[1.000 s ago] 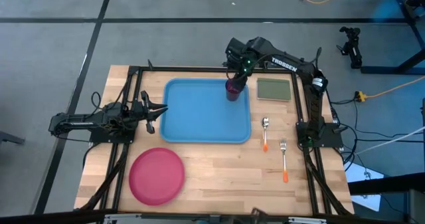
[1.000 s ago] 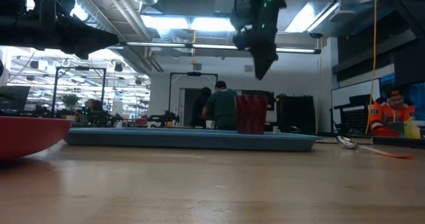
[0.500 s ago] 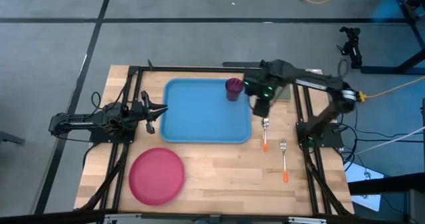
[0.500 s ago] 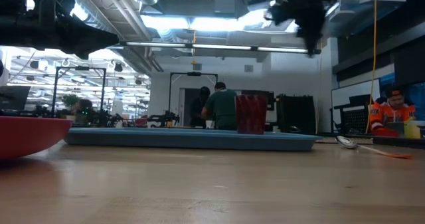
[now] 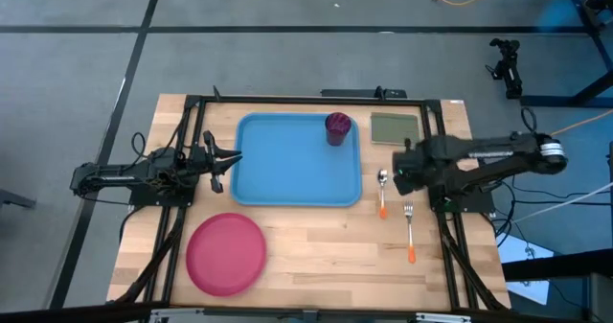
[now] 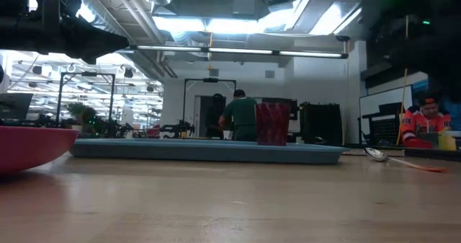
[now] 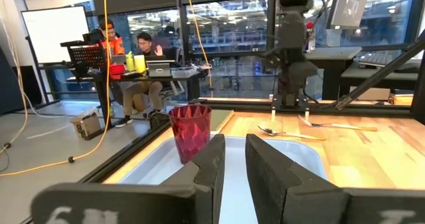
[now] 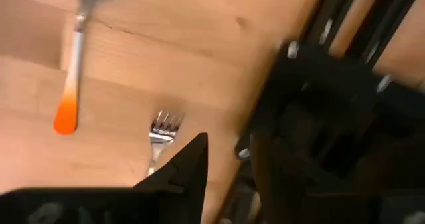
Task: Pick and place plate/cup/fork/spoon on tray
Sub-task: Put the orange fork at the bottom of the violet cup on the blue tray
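High view – tray (image 5: 287,170): light-blue, lies mid-table, between the two arms.
High view – cup (image 5: 337,128): stands upright inside the tray, in the far corner on the robot's right.
High view – plate (image 5: 226,253): flat on the bare wood at the near left, just clear of the tray's near rim.
High view – spoon (image 5: 382,191): on the wood just beside the tray's right edge, bowl toward the far side, orange handle toward the near side.
High view – fork (image 5: 409,231): right of the spoon and a little nearer the front edge, tines pointing far.
High view – green pad (image 5: 394,128): beside the tray's far right corner.
High view – right gripper (image 5: 402,171): low over the table just right of the spoon's bowl, holding nothing that shows; whether its fingers are parted cannot be told.
High view – left gripper (image 5: 228,159): waits at the tray's left edge, fingers spread, empty.
Low view – cup (image 6: 272,123): upright on the tray (image 6: 209,151); plate edge (image 6: 29,145) at left, spoon (image 6: 382,156) at right.
Left wrist view – left fingers (image 7: 211,163): a clear gap between them, over the tray (image 7: 299,152), with the cup (image 7: 190,129) ahead.
Right wrist view – fork (image 8: 161,134): tines just beyond the dark finger (image 8: 182,171); the spoon (image 8: 72,84) lies apart from it.
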`<move>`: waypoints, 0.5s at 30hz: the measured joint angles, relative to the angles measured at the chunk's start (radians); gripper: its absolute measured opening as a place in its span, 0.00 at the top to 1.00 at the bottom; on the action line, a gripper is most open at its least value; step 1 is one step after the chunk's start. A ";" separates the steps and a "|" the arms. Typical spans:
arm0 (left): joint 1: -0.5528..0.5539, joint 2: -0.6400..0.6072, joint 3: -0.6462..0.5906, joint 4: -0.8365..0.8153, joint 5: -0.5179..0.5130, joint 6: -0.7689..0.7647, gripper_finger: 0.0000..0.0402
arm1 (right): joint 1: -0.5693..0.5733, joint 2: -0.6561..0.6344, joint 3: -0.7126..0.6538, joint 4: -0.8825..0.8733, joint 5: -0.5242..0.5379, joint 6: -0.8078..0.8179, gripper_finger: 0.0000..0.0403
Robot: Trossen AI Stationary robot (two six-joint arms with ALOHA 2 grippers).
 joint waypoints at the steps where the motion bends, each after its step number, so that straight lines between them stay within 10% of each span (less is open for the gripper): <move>1: 0.000 0.000 0.000 0.000 0.000 0.000 0.86 | 0.035 -0.018 -0.027 0.030 -0.013 0.061 0.71; 15: 0.000 0.000 0.000 0.000 0.000 0.000 0.86 | 0.440 0.051 -0.131 0.377 0.021 0.594 0.71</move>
